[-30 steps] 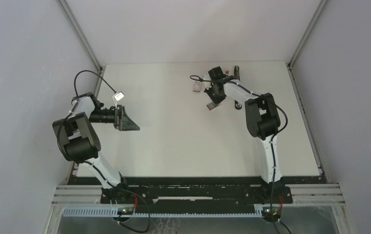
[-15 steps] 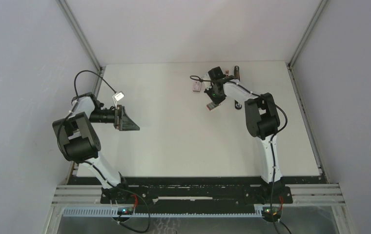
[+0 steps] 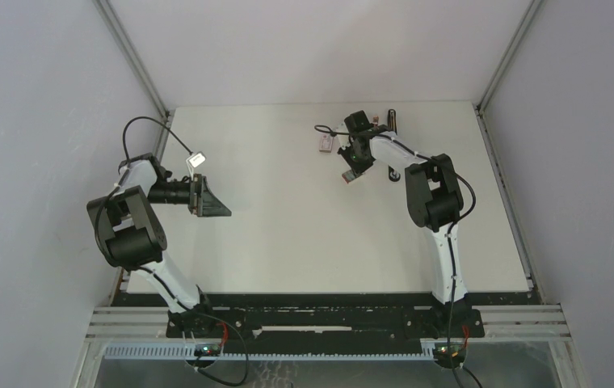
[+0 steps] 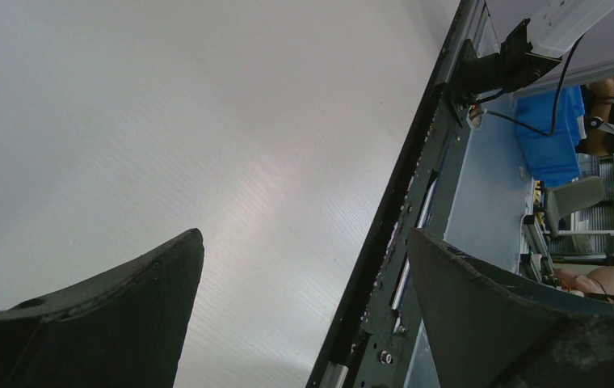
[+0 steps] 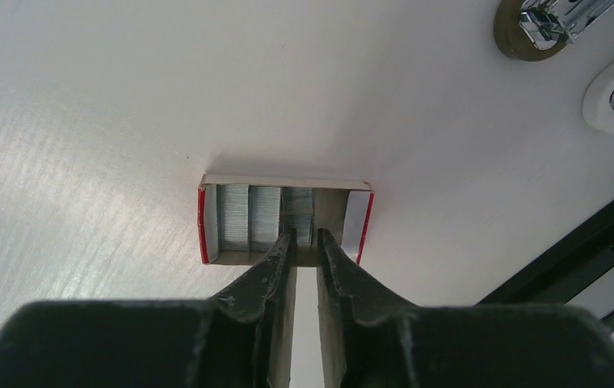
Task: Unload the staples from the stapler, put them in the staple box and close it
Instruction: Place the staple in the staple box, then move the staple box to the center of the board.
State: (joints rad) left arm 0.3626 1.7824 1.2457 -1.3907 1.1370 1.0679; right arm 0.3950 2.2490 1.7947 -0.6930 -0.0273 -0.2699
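Silvery-grey staples (image 5: 247, 217) lie in strips, side by side, in a small open box (image 5: 288, 180) with red ends, flat on the white table (image 5: 126, 97). Right gripper (image 5: 304, 234): tips at the near edge of that box, over the staples, jaws parted by a narrow slit, with nothing seen clamped in it. Left gripper (image 4: 304, 236): spread wide, empty, held above the table's left side, well apart from the box. The stapler (image 3: 391, 120) stands at the far edge of the table, just beyond the right arm — largely hidden by it. A pink-and-white box (image 3: 326, 144) lies near the right gripper.
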